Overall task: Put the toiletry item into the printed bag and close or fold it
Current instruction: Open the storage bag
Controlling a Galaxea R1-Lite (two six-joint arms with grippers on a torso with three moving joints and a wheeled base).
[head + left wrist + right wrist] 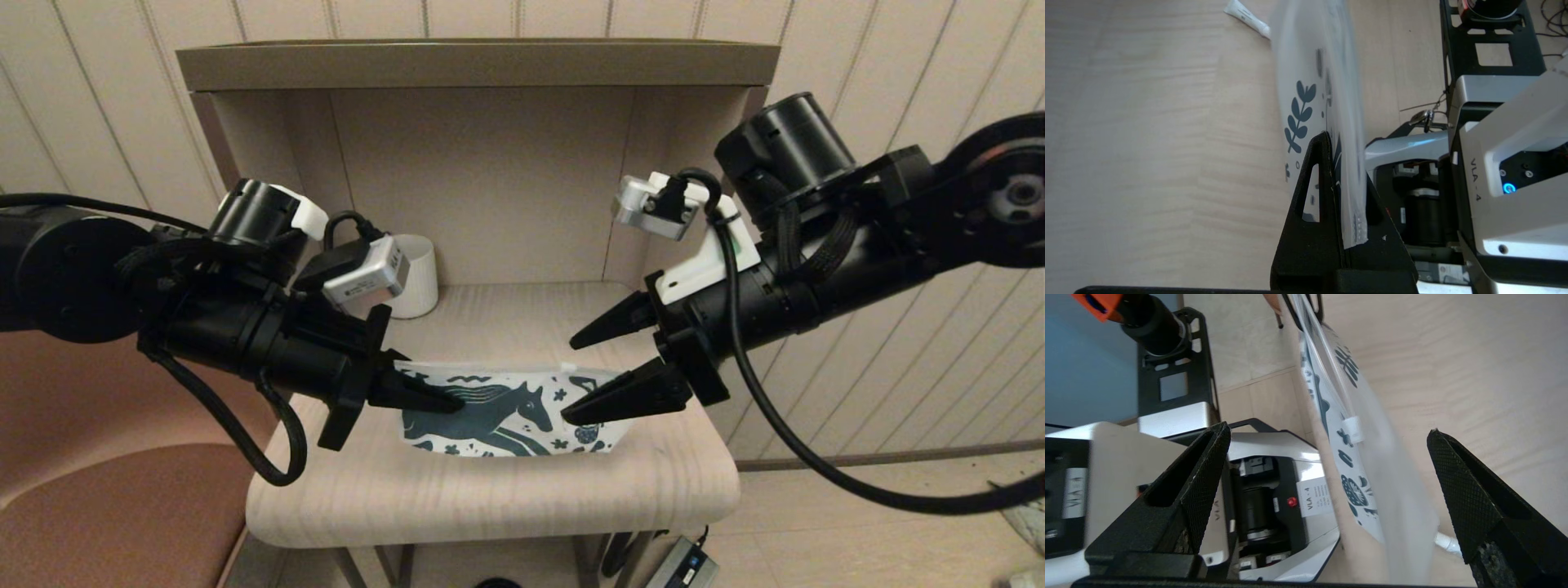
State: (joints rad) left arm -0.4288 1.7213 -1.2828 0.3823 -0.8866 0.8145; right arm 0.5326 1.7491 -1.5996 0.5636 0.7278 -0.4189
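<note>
The printed bag (506, 415) stands on edge across the small wooden table (490, 498), its horse print facing me. My left gripper (445, 400) is shut on the bag's left end, with the bag (1310, 81) pinched between both fingers of that gripper (1345, 159). My right gripper (569, 380) is open and straddles the bag's right end without touching it. In the right wrist view the bag (1355, 490) runs through the gap of the gripper (1327, 430). The toiletry item (1247, 18), a slim white tube, lies on the table behind the bag and also peeks out as the tube (1447, 542).
A white ribbed mug (412, 273) stands at the back left of the alcove, behind my left wrist. Beige walls close the table in at the back and sides, with a shelf top overhead. A brown seat (98, 490) is at the lower left.
</note>
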